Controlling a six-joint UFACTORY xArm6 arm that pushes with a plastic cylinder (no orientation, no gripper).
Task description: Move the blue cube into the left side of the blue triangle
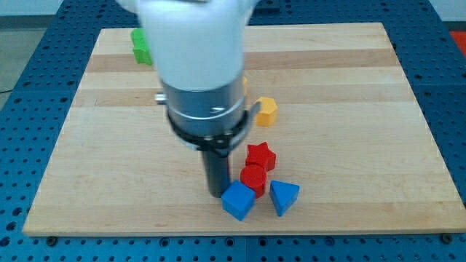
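Nearest to the view's bottom edge lie the two blue pieces. The blue cube point(238, 200) sits on the wooden board point(349, 87), turned so that a corner points down the view, and the blue triangle point(283, 196) is just beside it on the view's right, with a narrow gap between them; I cannot tell whether they touch at the base.

The relation that matters is this: my tip point(216, 193) stands at the cube's upper left side, touching it or nearly so, and the triangle lies on the far side of the cube from the tip. A push toward the view's right would therefore carry the cube against the triangle's left side. I judge the task to be close to its end.

The arm has no fingers, only the dark rod, so it holds nothing; it can only press.

A little farther up, a red cylinder point(253, 177) is close above the cube, and a red star point(261, 156) is just behind it. A push angled upward could disturb them.

Farther still, a yellow block point(266, 110) lies close to another yellow piece partly hidden by the arm, and a green block point(140, 46) is near the board's top left. The arm's broad grey and white body hangs upright over the board's middle.
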